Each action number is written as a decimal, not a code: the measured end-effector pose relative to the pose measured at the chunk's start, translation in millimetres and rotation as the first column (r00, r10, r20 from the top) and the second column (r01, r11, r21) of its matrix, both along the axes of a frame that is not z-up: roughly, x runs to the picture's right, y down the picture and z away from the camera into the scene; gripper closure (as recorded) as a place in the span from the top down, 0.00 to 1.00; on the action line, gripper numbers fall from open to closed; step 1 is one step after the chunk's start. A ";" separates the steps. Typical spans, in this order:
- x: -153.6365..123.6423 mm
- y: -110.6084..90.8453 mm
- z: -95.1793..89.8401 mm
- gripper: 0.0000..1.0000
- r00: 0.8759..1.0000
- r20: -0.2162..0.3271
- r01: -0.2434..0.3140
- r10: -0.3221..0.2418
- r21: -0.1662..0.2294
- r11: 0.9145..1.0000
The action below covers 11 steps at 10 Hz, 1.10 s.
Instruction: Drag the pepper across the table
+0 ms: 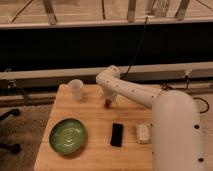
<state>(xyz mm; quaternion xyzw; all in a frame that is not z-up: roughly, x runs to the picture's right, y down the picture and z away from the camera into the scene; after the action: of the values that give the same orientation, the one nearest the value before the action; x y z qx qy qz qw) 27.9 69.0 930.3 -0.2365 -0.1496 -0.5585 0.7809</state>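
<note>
The pepper (108,104) shows as a small dark red piece on the light wooden table (90,157), near its back middle. My gripper (107,100) points down right over the pepper, at its top end, and hides part of it. The white arm reaches to it from the lower right, bending at an elbow above the table's back edge.
A flat black phone (116,134) lies in front of the gripper. A small white object (143,132) lies to the phone's right. A green bowl (67,136) sits at the front left. A white cup (76,89) stands at the back left. My arm covers the table's right side.
</note>
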 end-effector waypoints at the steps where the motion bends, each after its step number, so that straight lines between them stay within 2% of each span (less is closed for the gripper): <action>1: 2.3 -3.3 16.1 0.80 1.000 -0.003 0.006 -0.006 0.000 1.000; 2: 6.1 -1.2 30.6 0.80 1.000 -0.016 0.019 -0.019 -0.015 1.000; 4: 6.2 7.8 44.9 0.80 0.999 -0.027 0.032 -0.033 -0.047 0.998; 5: 12.2 11.1 49.3 0.74 0.999 -0.038 0.035 -0.037 -0.063 0.997; 6: 14.9 12.7 49.8 0.66 0.999 -0.039 0.034 -0.037 -0.073 0.997; 7: 13.5 12.4 47.7 0.52 0.999 -0.032 0.041 -0.044 -0.080 0.996; 8: 12.1 12.1 45.2 0.47 0.999 -0.025 0.041 -0.043 -0.084 0.996; 11: 7.7 8.6 33.7 0.15 0.998 -0.003 0.067 -0.068 -0.090 0.994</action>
<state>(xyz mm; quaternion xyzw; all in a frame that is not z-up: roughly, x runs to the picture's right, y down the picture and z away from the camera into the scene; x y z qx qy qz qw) 35.6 77.6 964.0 -0.2781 -0.1644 -0.5765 0.7505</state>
